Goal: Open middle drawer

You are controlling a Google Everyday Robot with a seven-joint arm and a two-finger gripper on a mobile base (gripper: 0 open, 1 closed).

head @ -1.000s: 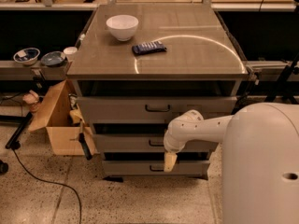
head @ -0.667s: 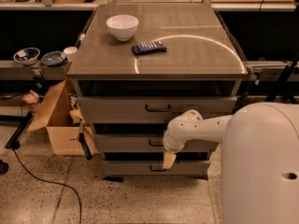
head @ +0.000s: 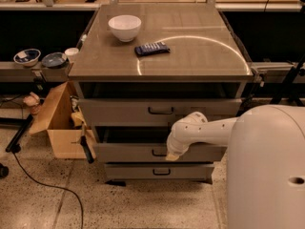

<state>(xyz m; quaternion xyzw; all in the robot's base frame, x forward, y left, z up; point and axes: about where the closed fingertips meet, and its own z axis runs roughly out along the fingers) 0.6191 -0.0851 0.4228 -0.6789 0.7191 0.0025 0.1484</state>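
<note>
The grey cabinet (head: 162,61) has three drawer fronts. The middle drawer (head: 119,153) is the medium grey front with a small dark bar handle (head: 158,152) at its centre. It stands out a little from the cabinet, with a dark gap above it. My gripper (head: 171,155), at the end of the white arm (head: 205,128), is against the drawer front just right of the handle. The top drawer (head: 114,112) and the bottom drawer (head: 133,171) look shut.
A white bowl (head: 124,26) and a blue packet (head: 151,48) lie on the cabinet top. An open cardboard box (head: 59,128) stands at the left on the floor, with a black cable (head: 43,182) nearby. Small bowls (head: 27,56) sit on a left shelf. My white body (head: 267,175) fills the lower right.
The middle drawer front has come forward and sits lower in view, with a wider dark gap above it. My gripper has hardly moved.
</note>
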